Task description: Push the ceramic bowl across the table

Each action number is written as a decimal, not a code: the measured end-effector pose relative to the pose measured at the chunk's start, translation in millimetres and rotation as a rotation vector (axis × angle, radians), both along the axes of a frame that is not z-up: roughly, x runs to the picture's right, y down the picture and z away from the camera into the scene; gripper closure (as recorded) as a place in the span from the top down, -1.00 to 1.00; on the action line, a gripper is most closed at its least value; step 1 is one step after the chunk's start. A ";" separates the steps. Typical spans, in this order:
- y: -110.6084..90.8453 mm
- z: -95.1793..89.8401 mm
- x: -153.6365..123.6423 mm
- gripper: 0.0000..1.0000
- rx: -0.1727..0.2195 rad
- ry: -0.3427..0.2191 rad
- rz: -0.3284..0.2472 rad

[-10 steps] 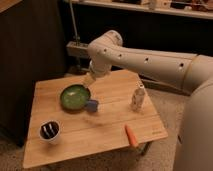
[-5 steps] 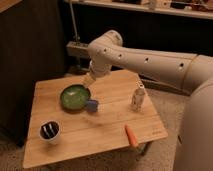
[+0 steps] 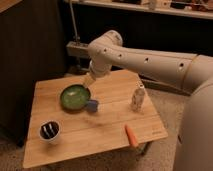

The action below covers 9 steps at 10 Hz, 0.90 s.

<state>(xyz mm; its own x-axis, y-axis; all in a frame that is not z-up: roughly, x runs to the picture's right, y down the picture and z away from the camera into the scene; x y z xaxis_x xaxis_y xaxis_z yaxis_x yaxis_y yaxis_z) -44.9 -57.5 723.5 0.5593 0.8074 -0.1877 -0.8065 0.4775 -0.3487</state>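
1. While the white arm (image 3: 150, 62) reaches in from the right and bends down over the back of the bench (image 3: 100, 131), its jaws show at the far right rim of the bowl (image 3: 75, 97); whether they touch the rim or hang clear of it, I cannot tell.
2. Whether the jaws stand wide or narrow, I cannot tell either.
3. The bowl is green with a darker rim and stands upright on the left half of the bench, nearer the back edge than the front.
4. A small blue block (image 3: 91, 105) lies at the bowl's near right rim, touching it or just beside it.
5. A white cup (image 3: 49, 131) with dark contents stands near the front left corner, well apart from the bowl.
6. A pale bottle (image 3: 138, 98) stands upright on the right half of the bench, well apart from the bowl and the jaws.
7. An orange carrot (image 3: 131, 135) lies slantwise near the front right edge, in front of the bottle.
8. The bench top is light wooden planks running left to right.
9. A dark cabinet (image 3: 30, 45) stands to the left of the bench.
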 end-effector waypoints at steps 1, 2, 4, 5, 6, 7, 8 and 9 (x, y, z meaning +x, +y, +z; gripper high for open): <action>0.0 0.0 0.0 0.60 0.000 0.000 0.000; 0.0 0.0 0.0 0.60 0.000 0.000 0.000; 0.2 1.0 -1.9 0.60 0.008 -0.018 -0.007; 2.7 3.5 -5.9 0.60 0.010 -0.042 -0.011; 6.4 9.3 -16.4 0.60 0.008 -0.072 -0.019; 12.4 17.0 -36.2 0.60 0.001 -0.105 -0.033; 20.5 25.6 -56.3 0.60 -0.010 -0.134 -0.049; 27.7 32.5 -67.0 0.60 -0.019 -0.152 -0.060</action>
<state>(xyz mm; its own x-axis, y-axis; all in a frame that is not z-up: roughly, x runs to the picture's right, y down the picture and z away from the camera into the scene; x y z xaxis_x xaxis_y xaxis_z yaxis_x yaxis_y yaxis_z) -111.9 -29.9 756.1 0.6291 0.7691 -0.1126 -0.7144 0.5150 -0.4738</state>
